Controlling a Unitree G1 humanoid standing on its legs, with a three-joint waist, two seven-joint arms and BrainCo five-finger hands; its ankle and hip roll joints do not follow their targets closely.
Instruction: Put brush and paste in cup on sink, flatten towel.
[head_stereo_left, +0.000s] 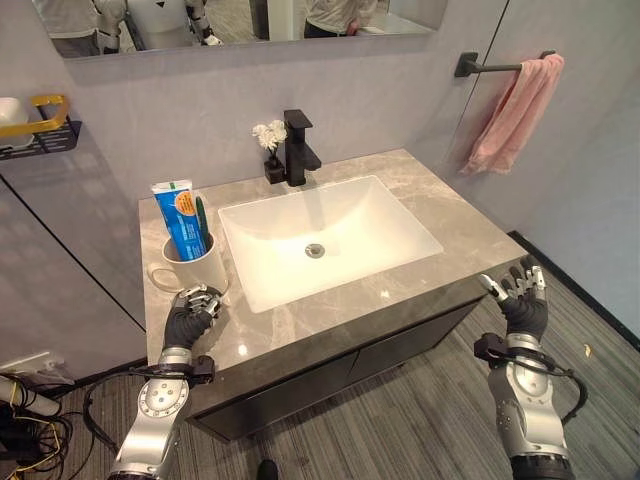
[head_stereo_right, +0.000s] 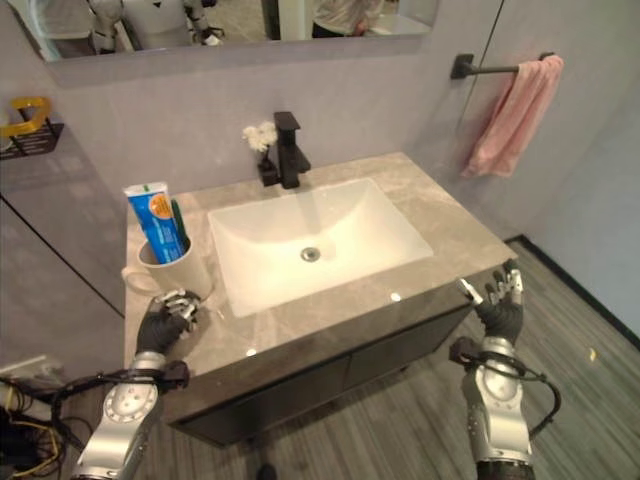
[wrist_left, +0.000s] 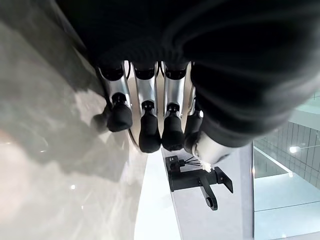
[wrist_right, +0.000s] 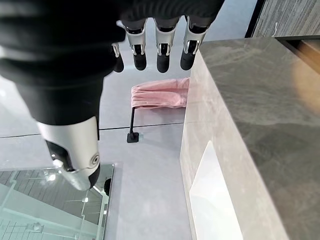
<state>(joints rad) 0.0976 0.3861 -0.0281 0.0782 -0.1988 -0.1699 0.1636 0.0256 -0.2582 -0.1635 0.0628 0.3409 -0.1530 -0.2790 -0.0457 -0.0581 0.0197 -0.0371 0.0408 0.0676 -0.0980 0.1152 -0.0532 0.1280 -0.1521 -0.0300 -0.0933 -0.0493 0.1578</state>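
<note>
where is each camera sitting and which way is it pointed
Left eye view: on the head, looking down at the sink, the cup with paste and brush; both arms show, left hand by the cup, right hand off the counter's right end.
Right eye view: same scene, slightly offset.
Left wrist view: along the curled left hand toward the counter.
Right wrist view: along the straight-fingered right hand toward the pink towel bunched on its bar.
Shared: the towel shows in the eye views too.

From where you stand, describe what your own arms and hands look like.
Both arms are silver-grey with round joint housings. The left hand and right hand wear dark ribbed covers over wrist and back; their silver fingers end in dark tips.
</note>
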